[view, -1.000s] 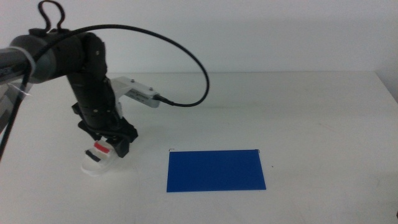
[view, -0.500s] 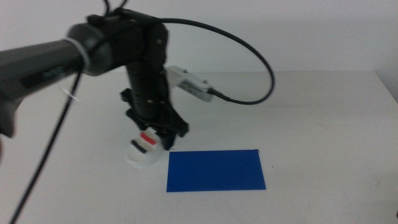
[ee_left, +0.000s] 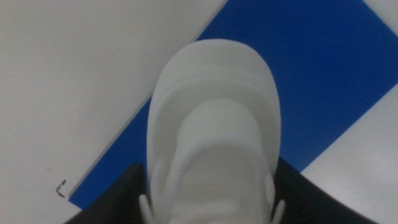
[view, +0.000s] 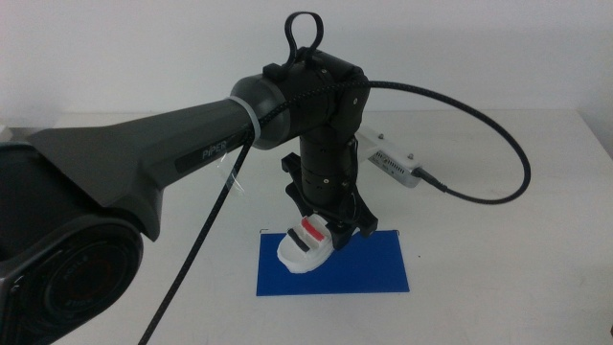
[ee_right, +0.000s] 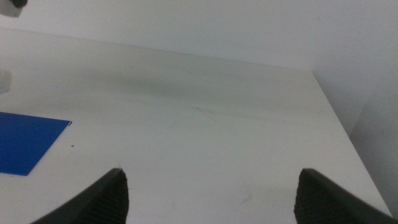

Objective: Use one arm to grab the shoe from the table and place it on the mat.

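- We've got the left tool clamped on the shoe, one jaw on each side of it, right over the near-left part of the mat.
- From the middle view we can't quite tell if the sole is touching the mat or just hanging above it, so we'd go down slow and straight, no sliding.
- In the left wrist view the heel of the shoe points across the mat and sits close to its edge. We'd nudge it toward the middle before letting go so the whole sole lands on blue.
- Keep it level when setting down. The sole looks chunky and flat, so it should sit fine once the jaws part.
- Shoe looks like smooth moulded white plastic or foam with a rounded toe and red and black straps. We'd guess light and slightly slippery.
- Mat is a thin, flat, dark blue rectangle, matte. It could shift if dragged.
- Surface is plain white and smooth.
- Right tool waits off to the side over bare surface, jaws wide apart, holding nothing.
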### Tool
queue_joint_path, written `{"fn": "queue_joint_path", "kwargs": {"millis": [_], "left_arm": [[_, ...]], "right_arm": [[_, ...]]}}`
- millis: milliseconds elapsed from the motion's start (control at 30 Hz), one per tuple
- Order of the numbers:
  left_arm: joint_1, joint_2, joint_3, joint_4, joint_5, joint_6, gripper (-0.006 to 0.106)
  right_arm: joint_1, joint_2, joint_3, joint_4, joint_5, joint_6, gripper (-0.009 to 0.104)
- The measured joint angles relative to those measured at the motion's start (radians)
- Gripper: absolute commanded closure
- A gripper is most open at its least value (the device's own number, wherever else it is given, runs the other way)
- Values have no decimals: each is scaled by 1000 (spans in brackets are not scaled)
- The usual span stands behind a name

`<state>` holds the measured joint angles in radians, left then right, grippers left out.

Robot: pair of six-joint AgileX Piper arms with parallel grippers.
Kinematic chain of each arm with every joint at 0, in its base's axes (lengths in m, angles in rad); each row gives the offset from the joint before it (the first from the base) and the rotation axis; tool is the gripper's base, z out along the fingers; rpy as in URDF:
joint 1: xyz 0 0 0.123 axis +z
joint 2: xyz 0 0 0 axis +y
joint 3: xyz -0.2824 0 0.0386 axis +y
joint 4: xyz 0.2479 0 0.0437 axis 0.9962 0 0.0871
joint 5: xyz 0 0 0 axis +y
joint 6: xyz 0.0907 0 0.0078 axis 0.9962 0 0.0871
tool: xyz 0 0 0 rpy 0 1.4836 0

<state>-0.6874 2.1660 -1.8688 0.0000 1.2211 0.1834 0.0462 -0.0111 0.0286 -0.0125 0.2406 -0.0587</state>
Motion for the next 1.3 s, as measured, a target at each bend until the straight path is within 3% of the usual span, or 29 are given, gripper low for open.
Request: {"fn": "queue_joint_path", "kwargs": {"millis": [200, 633, 1300], "left_arm": [[0, 2, -6, 0, 0, 124, 102], [0, 2, -7, -64, 0, 659, 102], [0, 68, -7, -84, -1, 617, 102]], "right_arm": [[0, 0, 0, 0, 0, 0, 17], [0, 0, 0, 0, 0, 0, 17], [0, 0, 0, 0, 0, 0, 17]]}}
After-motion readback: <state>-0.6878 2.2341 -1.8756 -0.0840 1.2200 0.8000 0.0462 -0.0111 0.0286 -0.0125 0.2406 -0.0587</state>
